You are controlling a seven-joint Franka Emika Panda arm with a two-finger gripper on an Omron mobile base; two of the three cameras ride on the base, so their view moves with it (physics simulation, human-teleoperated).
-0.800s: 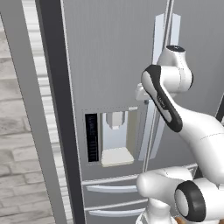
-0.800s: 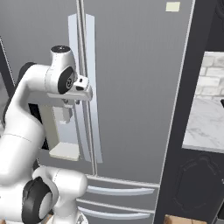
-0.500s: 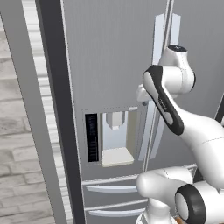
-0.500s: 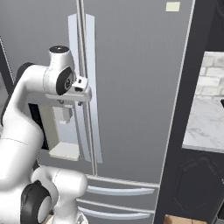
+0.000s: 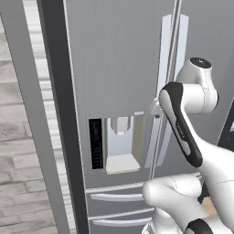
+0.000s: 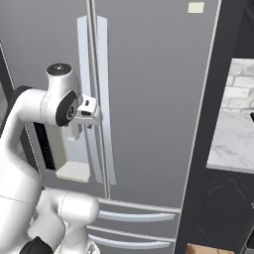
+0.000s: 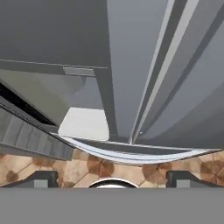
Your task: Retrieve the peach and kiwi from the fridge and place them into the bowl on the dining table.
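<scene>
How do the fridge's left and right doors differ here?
The left door carries a recessed water dispenser; the right door is plain apart from a small pale sticker near its top. The left door is narrower in the right base view. Both are grey, shut, with long vertical handles.

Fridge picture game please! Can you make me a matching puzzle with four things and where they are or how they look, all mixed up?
Things:
1. fridge doors
2. water dispenser
3. hand
4. bottom drawers

Descriptions:
A. open, by the door handles
B. shut
C. below the doors, with curved handles
D. set into the left door

Pairs: 1-B, 2-D, 3-A, 4-C
</scene>
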